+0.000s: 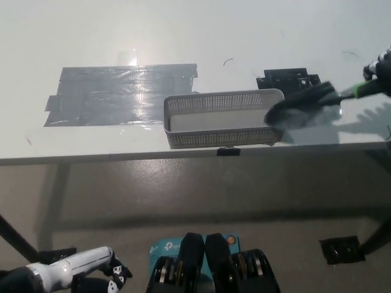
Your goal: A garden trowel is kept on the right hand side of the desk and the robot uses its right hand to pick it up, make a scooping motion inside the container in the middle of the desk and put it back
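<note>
Starting at about 7 o'clock in the head view, the white left hand [76,264] hangs low, below the desk's near edge and well apart from everything on top; honestly can't tell if it's open or closed from this angle. Up on the white desk [244,30], the left part has a big patch of shiny grey tape [122,94] catching glare. Just to its right, dead center near the front edge, sits the grey mesh basket [220,137], long side running 9 to 3 o'clock, with its back left corner touching or overlapping the tape patch. Behind the basket's right end, at about 1 o'clock from it, is a smaller patch of black tape [290,78]. Then the trowel [305,105]: it's motion-blurred, with the long axis lying roughly 9 to 3 o'clock and a slight tilt. The dark blade points toward about 8 o'clock, and the green handle end rises toward 2 o'clock. The blade tip overlaps the basket's right end, but I can't tell whether it's inside or just above the rim. At the far right edge, around 3 o'clock, the black right hand [381,68] is clenched round the handle, only partly in frame. The trowel's shadow falls on the desk just beside the blade.
</note>
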Controlling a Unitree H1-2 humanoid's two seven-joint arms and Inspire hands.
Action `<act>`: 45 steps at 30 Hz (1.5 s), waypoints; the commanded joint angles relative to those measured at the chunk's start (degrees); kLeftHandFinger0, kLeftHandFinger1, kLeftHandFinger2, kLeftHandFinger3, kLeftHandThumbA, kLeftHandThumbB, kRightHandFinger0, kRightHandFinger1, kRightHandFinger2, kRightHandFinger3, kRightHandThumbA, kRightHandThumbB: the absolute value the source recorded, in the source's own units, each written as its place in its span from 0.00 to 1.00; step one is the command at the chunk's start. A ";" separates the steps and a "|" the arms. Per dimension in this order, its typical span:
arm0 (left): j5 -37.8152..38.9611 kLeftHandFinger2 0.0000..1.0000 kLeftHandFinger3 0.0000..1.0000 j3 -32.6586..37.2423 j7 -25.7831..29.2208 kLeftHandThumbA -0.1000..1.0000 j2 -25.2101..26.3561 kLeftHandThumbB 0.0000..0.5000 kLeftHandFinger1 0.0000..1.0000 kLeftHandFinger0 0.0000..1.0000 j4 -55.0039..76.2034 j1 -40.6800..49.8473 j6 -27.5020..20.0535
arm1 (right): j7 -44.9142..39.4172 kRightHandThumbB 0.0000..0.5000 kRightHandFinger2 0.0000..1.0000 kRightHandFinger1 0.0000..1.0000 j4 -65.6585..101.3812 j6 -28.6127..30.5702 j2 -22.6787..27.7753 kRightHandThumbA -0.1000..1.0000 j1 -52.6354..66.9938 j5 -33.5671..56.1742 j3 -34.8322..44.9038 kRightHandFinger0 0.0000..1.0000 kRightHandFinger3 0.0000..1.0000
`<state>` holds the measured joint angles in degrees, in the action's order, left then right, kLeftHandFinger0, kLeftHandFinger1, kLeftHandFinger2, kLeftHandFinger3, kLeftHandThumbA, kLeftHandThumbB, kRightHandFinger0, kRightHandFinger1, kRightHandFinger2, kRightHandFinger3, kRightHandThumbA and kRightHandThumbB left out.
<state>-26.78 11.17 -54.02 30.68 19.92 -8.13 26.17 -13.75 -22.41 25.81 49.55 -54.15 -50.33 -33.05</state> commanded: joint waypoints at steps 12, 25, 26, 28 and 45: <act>-1.60 0.78 0.83 -1.45 -3.10 1.00 0.10 1.00 0.77 0.91 2.14 -0.41 0.76 | -2.40 0.08 0.35 0.00 2.14 1.11 -4.27 0.00 -8.26 -5.28 0.08 0.00 0.31; -2.00 0.76 0.80 -0.65 -3.72 1.00 -0.27 1.00 0.76 0.90 2.35 -1.19 0.76 | -17.87 0.00 0.58 0.15 10.51 -7.57 -5.17 0.14 -6.54 -19.31 -1.90 0.00 0.28; -1.81 0.76 0.80 -0.26 -3.58 1.00 -0.02 1.00 0.76 0.90 2.50 -1.34 0.76 | -20.40 0.00 0.61 0.20 11.29 -8.86 -5.28 0.24 -6.46 -21.76 -2.23 0.00 0.30; -2.23 0.74 0.79 -0.69 -3.86 1.00 -0.40 1.00 0.74 0.87 2.58 -1.44 0.76 | -32.91 0.00 0.57 0.19 14.31 -16.63 -7.81 0.49 -5.98 -35.09 -3.15 0.00 0.92; -2.95 0.75 0.82 -0.61 -5.64 1.00 -0.78 1.00 0.75 0.89 3.61 -3.28 0.76 | -35.21 0.00 0.19 0.00 14.06 -18.21 -12.37 0.33 -4.09 -36.68 -1.39 0.00 0.83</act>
<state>-28.63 11.13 -58.05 29.06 20.60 -8.71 26.16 -41.12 -10.33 14.42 36.94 -56.43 -79.37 -36.39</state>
